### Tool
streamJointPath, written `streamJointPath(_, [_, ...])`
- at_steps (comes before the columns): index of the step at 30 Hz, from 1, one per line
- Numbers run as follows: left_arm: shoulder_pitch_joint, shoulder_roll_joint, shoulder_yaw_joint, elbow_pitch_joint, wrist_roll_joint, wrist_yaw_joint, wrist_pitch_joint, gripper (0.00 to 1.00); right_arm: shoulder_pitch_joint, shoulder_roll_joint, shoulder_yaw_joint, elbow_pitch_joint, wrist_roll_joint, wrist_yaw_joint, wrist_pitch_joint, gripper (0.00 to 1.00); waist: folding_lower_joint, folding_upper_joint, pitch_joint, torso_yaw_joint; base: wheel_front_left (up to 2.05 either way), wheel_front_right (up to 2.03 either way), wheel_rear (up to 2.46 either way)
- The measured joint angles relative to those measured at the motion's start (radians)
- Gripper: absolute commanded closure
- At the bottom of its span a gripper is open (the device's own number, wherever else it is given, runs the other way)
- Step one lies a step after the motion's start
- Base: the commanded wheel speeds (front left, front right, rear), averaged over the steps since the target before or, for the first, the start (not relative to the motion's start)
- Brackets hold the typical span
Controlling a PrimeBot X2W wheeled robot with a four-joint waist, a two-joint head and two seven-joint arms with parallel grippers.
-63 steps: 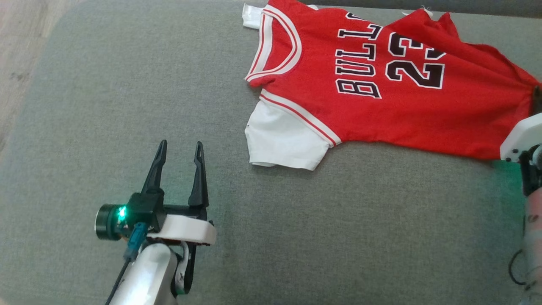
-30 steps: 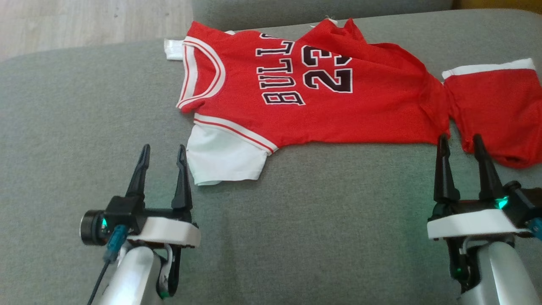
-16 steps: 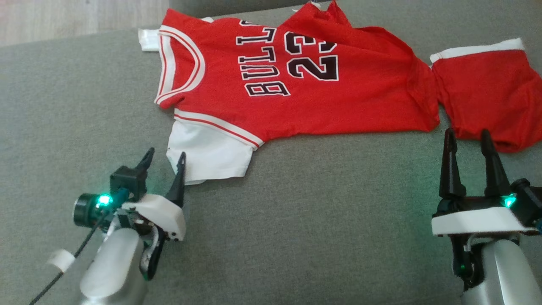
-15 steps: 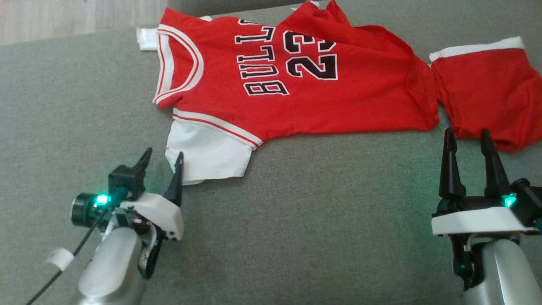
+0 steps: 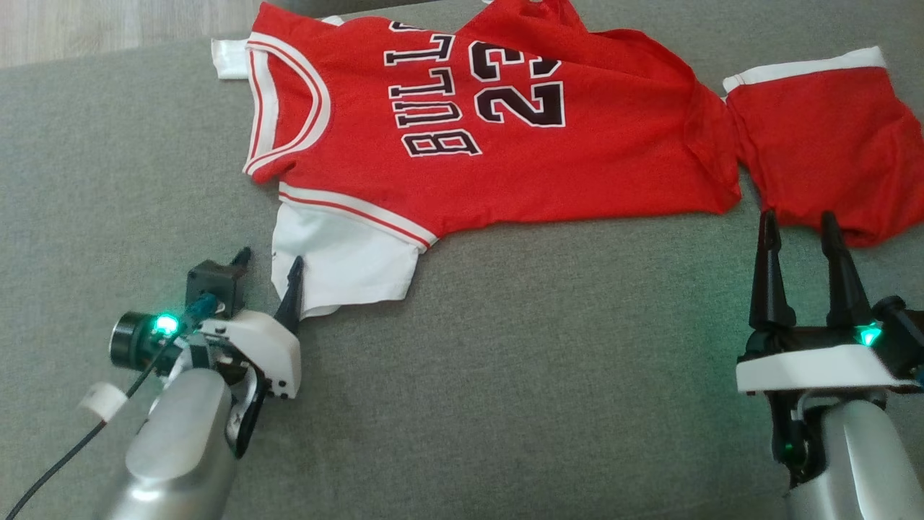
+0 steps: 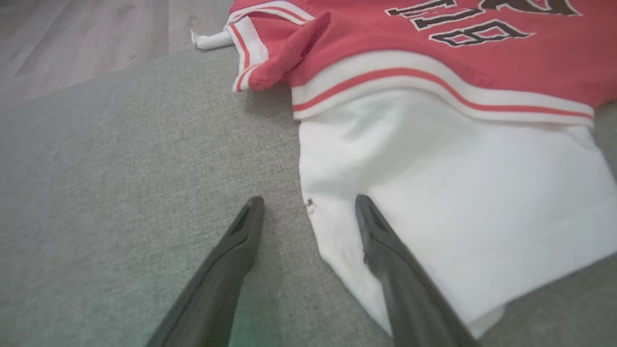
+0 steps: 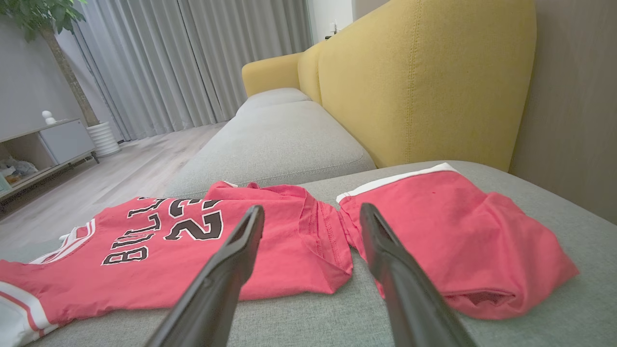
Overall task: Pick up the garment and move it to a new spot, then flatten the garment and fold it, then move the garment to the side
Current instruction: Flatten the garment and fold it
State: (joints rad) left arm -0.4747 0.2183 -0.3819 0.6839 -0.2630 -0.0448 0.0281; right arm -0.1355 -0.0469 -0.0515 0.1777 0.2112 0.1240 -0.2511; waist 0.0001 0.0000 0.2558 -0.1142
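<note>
Fingers (image 6: 381,250) of the left gripper (image 5: 270,257), spread wide and empty, straddle the white sleeve (image 6: 458,193) edge at lower left; beyond, the red mesh jersey (image 5: 505,166), numbered 23, runs rightward across the upper frame toward the open, empty right gripper (image 5: 798,215).

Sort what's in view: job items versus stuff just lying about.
Job:
- jersey, red, "23"
- left hand, open
- right hand, open

Lying about:
- yellow backrest
- cabinet
</note>
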Motion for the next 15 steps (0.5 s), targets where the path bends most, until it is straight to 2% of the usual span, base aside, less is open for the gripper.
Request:
streamJointPath(1, [-0.001,-0.001,-0.003,0.001,-0.001,-0.005,0.009,0.50,0.000,0.000,0.000,0.002,0.000,0.000,0.000,0.00,0.0000,0.0000,-0.001,0.000,0.00,0.00,0.00])
streamJointPath(3, [-0.004,-0.004,-0.013,0.001,-0.008,-0.018,0.026,0.76,0.000,0.000,0.000,0.004,0.000,0.000,0.000,0.00,-0.0001,0.0000,-0.004,0.001,0.00,0.00,0.00])
streamJointPath(4, [-0.005,-0.006,-0.021,-0.001,-0.010,-0.023,0.031,1.00,0.000,0.000,0.000,0.006,0.000,0.000,0.000,0.00,-0.0001,0.0000,-0.005,0.002,0.00,0.00,0.00])
streamJointPath(10, [-0.001,-0.012,-0.039,-0.015,-0.029,-0.040,0.056,1.00,0.000,0.000,0.002,0.017,0.000,0.000,0.000,0.00,0.0000,0.0000,-0.021,0.012,0.00,0.00,0.00])
streamJointPath(15, [0.027,-0.012,-0.012,-0.070,-0.041,0.011,-0.023,1.00,0.000,0.000,0.009,0.049,0.000,0.000,0.000,0.00,-0.0001,0.0000,-0.036,0.029,0.00,0.00,0.00])
